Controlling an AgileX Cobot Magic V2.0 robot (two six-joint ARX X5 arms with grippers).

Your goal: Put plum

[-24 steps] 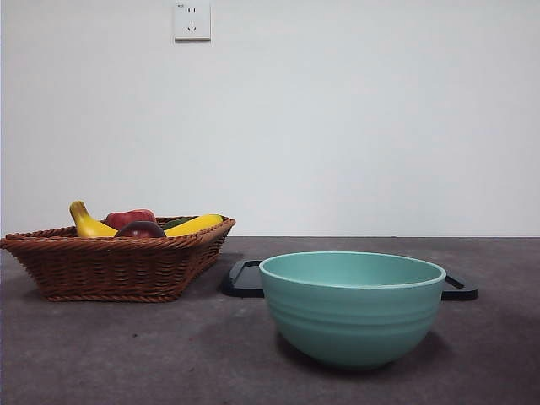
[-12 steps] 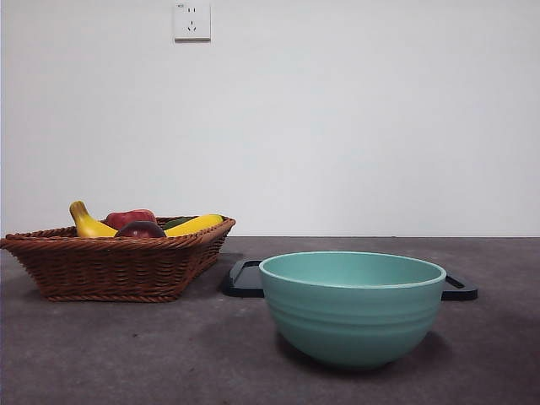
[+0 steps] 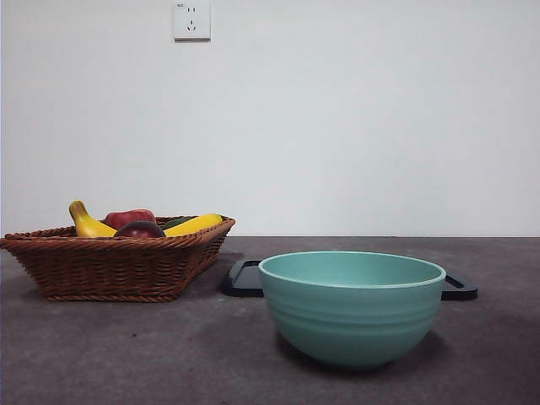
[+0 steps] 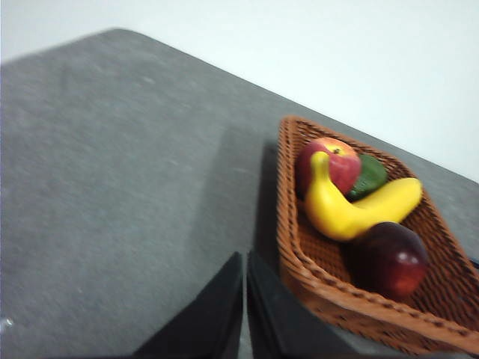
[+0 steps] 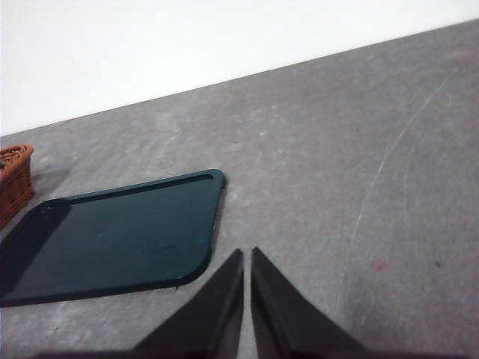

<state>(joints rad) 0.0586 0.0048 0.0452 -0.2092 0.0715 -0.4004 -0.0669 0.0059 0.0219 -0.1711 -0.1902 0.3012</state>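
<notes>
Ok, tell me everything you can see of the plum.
The plum is round, glossy and dark maroon-purple, with smooth skin and a redder sheen on one side. It lies in the brown wicker basket, near one corner, resting on the woven bottom close to the basket wall. One yellow banana lies right beside it and seems to touch it. From the front view only its dark top shows above the rim. No end effector touches it.

Glossy smooth plum [image 4: 389, 260], woven wicker basket [image 4: 352, 310], matt grey table [image 4: 112, 187].
</notes>
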